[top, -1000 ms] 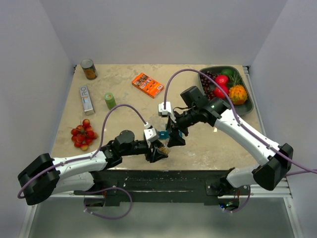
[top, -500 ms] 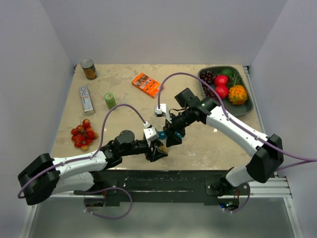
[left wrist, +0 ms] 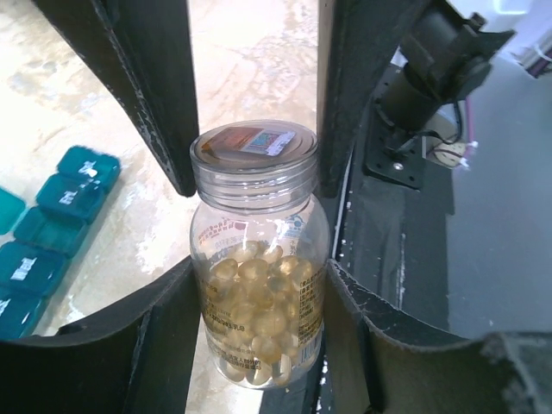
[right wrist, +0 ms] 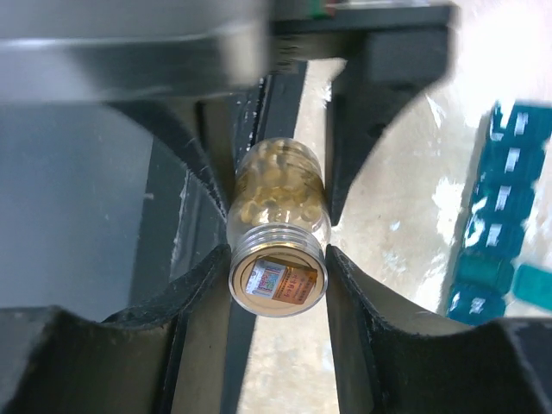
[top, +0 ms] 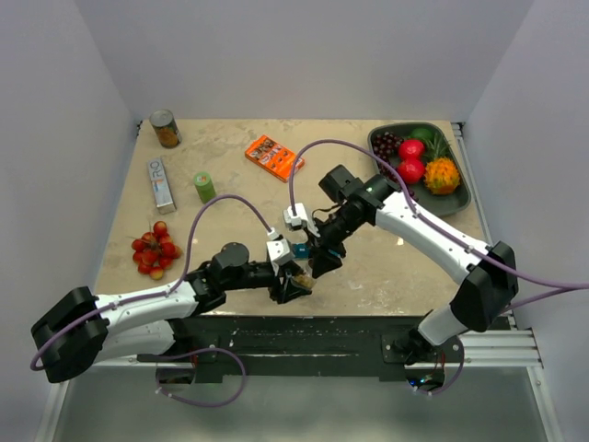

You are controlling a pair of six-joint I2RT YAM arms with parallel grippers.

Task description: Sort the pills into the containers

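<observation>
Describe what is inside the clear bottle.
Round golden pills fill the lower part of the bottle; the upper part looks empty. Its label hides some of them, and the lid is on.

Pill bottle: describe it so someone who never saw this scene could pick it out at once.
At the near edge of the table, midway between the arms, the left tool grips the pill bottle. Unlike the teal pill organizer beside it, it is clear and full of golden capsules.
</observation>
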